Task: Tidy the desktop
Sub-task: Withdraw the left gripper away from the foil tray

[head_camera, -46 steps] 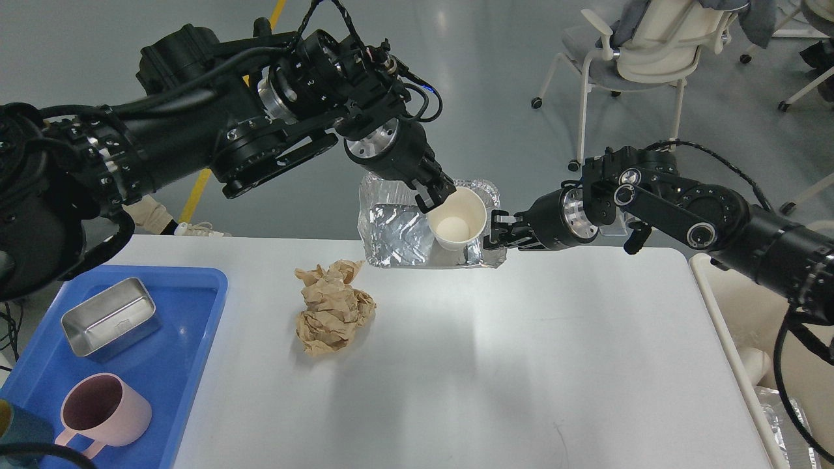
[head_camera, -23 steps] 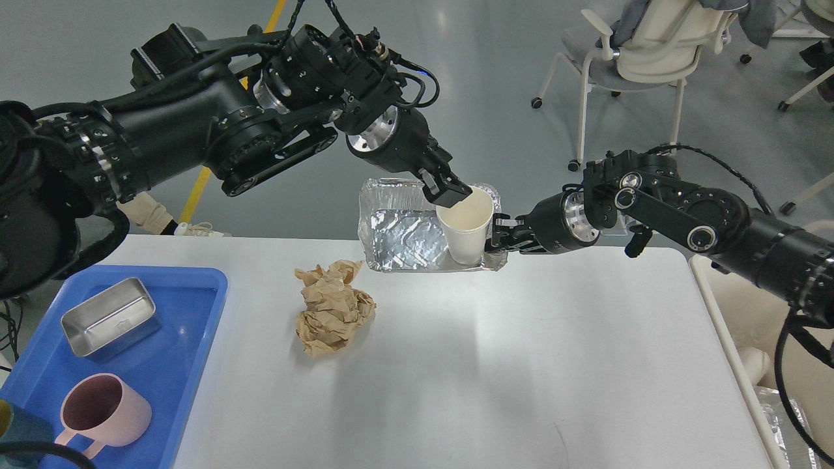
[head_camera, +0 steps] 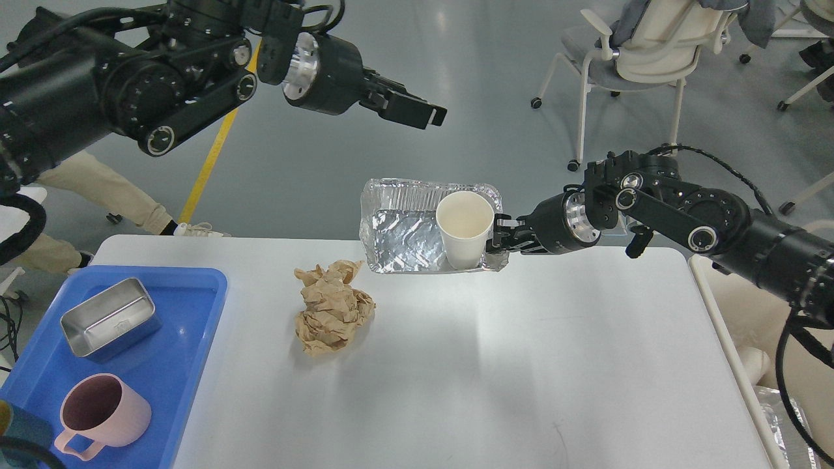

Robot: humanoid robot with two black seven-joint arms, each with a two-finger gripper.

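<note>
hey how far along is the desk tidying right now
Done: paper cup stands in the foil tray; steel tin and pink mug sit in the blue tray. In hand: right gripper grips the foil tray. Left: crumpled paper on the desktop.

crumpled paper (head_camera: 335,307) mid-desktop (head_camera: 521,365), right half open

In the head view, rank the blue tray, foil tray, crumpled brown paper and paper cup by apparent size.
Largest to smallest:
1. blue tray, though cut off by the frame and nearer the camera
2. foil tray
3. crumpled brown paper
4. paper cup
The paper lies nearer than the foil tray, so that gap is unsure.
</note>
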